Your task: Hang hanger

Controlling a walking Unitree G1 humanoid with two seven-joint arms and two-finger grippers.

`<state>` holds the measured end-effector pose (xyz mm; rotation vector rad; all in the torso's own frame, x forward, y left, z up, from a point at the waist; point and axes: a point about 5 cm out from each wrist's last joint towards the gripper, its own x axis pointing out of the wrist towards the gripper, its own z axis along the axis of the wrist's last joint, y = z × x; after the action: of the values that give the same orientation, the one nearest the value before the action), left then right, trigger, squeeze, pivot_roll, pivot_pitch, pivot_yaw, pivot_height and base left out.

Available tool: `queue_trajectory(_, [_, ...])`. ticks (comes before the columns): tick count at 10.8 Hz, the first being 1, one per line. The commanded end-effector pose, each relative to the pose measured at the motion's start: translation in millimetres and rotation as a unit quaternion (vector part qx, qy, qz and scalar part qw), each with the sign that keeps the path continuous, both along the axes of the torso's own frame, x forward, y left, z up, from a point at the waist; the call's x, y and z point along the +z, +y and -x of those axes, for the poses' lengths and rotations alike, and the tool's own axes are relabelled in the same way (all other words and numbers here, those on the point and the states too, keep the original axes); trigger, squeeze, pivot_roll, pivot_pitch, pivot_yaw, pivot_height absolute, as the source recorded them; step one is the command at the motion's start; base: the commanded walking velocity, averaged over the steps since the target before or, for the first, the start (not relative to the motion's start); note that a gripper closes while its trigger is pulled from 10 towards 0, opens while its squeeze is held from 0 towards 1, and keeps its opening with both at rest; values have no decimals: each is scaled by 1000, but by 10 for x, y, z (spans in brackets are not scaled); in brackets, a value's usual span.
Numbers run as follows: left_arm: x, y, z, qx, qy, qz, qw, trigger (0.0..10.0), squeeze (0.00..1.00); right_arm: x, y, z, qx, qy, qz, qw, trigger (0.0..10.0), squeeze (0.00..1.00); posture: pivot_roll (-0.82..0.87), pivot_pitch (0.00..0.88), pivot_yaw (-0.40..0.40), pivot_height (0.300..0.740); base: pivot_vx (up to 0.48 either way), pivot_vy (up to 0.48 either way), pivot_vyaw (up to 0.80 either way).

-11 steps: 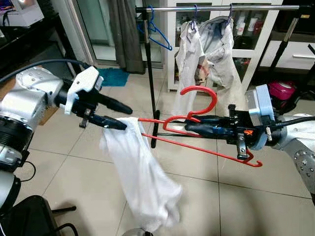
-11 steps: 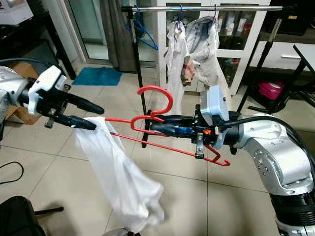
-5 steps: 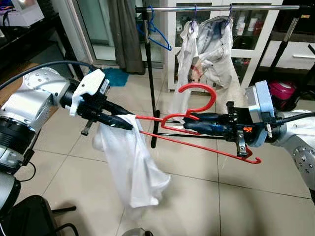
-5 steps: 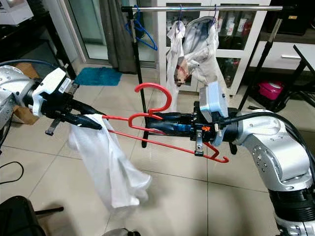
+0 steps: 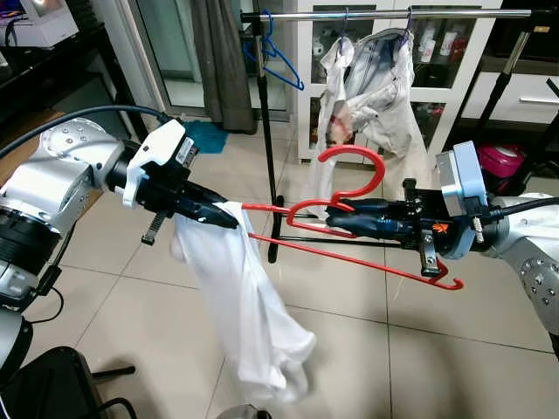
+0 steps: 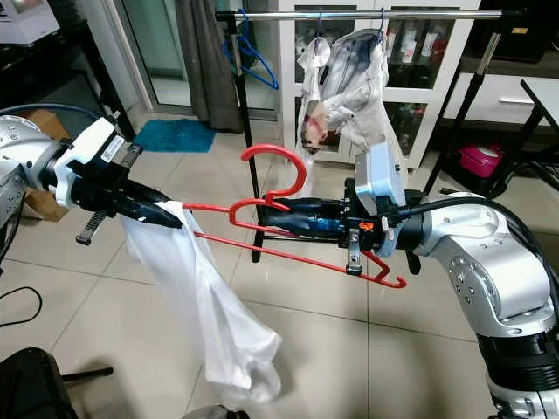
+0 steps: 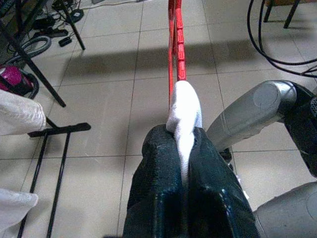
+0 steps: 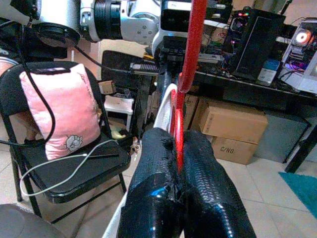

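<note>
Beige tiled floor (image 5: 454, 349); clothes rail (image 5: 384, 14) stands before glass cabinet (image 5: 437, 52).

Left gripper (image 7: 184, 148) clamped on white cloth (image 7: 184, 113), red hanger (image 7: 175, 47) beyond

Cardboard box (image 8: 230, 148): "C/NO" printed in dark letters on its side, seen in the right wrist view; nothing more on it can be read.
Label on the left wrist's white housing (image 6: 112, 149): dark print, too small to read.
Bottles in the cabinet behind the rail (image 5: 434, 39): labels too small to read.
</note>
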<state>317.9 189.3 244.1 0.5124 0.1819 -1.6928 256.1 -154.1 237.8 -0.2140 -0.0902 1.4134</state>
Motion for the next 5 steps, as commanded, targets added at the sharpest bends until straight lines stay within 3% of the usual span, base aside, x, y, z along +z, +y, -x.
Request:
queue_trajectory(1, [6, 71, 16, 9, 5, -3, 1000, 0, 0, 50, -7, -9, 7, -5, 2, 1000, 10000, 0, -147, 0, 123, 740, 0, 0, 0])
queue_trajectory(2, [8, 75, 23, 11, 10, 3, 1000, 0, 0, 50, -4, -18, 6, -2, 0, 1000, 10000, 43, -146, 0, 123, 740, 0, 0, 0])
queue_trajectory(3, [13, 72, 31, 12, 13, 9, 1000, 0, 0, 46, -2, -20, 6, 2, -2, 1000, 10000, 451, -146, 0, 123, 740, 0, 0, 0])
queue_trajectory(4, [22, 60, 47, 12, 18, 16, 1000, 0, 0, 39, -1, -24, 5, 8, -5, 1000, 10000, 1000, -148, 0, 123, 740, 0, 0, 0])
queue_trajectory(5, [24, 57, 43, 17, 22, 20, 999, 0, 0, 32, -10, -34, -5, 11, -10, 1000, 10000, 1000, -149, 0, 121, 740, 0, 0, 0])
